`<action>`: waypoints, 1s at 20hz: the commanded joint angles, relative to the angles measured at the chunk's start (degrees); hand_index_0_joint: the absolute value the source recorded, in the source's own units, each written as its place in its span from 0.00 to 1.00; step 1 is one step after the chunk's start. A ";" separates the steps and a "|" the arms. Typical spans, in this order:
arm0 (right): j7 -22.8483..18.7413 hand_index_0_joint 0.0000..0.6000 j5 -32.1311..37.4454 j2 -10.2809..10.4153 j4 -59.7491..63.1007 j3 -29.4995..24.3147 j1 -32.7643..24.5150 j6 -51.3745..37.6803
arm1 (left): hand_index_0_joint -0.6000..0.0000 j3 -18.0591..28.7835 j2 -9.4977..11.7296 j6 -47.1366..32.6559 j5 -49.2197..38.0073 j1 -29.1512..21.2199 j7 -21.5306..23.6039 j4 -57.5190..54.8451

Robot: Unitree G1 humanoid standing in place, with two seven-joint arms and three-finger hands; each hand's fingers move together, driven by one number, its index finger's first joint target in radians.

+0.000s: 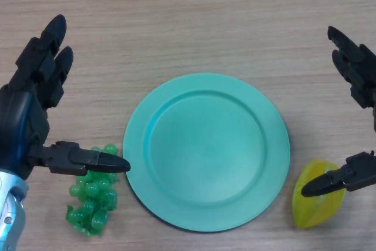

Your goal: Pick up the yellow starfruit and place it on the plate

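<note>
Your right hand (357,80) is spread wide at the right edge of the head view — fingers straight and reaching up the frame, thumb swung out low so its tip sits over the yellow starfruit (317,203). That gap between thumb and fingers looks like a hand set up to take the fruit, not yet closed on anything; whether the thumb tip is touching the skin or only hanging above it, you can't tell from here. The starfruit lies on the wooden table (188,16) just beside the lower right rim of the green plate (176,116), outside it, so the placing is not done. The plate sits dead centre with nothing on it, a short carry to the left from the fruit. Over on the other side, your left hand (26,110) mirrors the pose — fingers straight, thumb pointing toward the plate rim, holding nothing — with the thumb across the top of the green grapes (91,207), which sit just left of the plate.
</note>
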 commanded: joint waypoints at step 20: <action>4.70 0.00 -34.62 -9.08 18.10 -8.07 1.24 -48.59 | 1.00 2.83 0.07 -6.38 -0.86 1.78 -1.65 -4.60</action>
